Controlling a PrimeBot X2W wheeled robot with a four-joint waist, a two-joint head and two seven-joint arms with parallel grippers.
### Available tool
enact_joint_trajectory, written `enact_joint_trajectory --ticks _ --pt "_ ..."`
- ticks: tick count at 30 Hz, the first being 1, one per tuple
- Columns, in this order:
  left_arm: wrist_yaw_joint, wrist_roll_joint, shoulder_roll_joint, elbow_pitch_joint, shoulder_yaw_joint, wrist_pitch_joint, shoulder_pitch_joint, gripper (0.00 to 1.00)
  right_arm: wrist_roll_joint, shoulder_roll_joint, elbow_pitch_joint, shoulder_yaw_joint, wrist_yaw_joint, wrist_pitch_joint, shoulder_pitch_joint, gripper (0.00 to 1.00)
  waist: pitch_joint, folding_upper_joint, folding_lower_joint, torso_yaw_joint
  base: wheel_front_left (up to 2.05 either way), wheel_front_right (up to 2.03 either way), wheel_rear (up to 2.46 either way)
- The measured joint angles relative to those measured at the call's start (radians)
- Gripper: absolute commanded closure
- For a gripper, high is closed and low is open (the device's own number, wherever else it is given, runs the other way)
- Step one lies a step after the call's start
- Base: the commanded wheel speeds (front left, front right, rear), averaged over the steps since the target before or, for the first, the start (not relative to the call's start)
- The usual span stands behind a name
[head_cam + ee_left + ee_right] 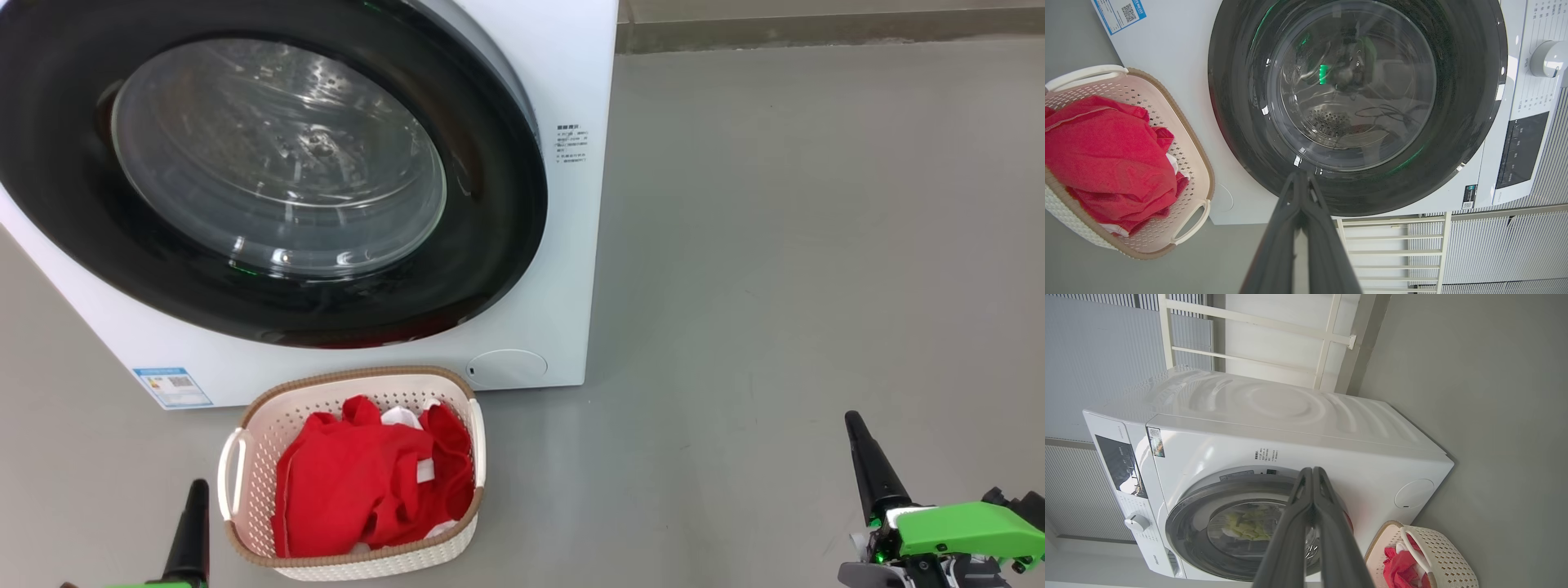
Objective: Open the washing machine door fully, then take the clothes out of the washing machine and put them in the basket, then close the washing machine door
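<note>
The white washing machine (563, 245) stands ahead with its black-rimmed glass door (269, 163) shut flat against the front. Through the glass the steel drum shows. On the floor before it sits the cream basket (253, 457) holding the red clothes (367, 482) with white trim. My left gripper (196, 490) rises at the lower left, just left of the basket, fingers pressed together and holding nothing (1301, 176). Far to the right my right gripper (853, 420) is shut too, its tips meeting (1312, 470) in the right wrist view.
Grey floor (775, 286) spreads wide to the right of the washer. A blue label sticker (173, 387) and a round flap (508, 367) mark the lower front. The control panel and dial (1545, 59) sit at the washer's top. A white frame rack (1392, 253) stands by ribbed wall panels behind.
</note>
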Motion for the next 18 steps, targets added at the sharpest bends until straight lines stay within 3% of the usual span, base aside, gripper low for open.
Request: enact_joint_trajectory --ticks 18 --pt "0.000 -0.159 0.000 0.000 0.000 0.040 -0.030 1.00 0.147 0.013 -0.027 -0.024 0.000 0.036 0.000 1.00 -0.007 0.0000 0.0000 0.008 0.00 0.00 0.00"
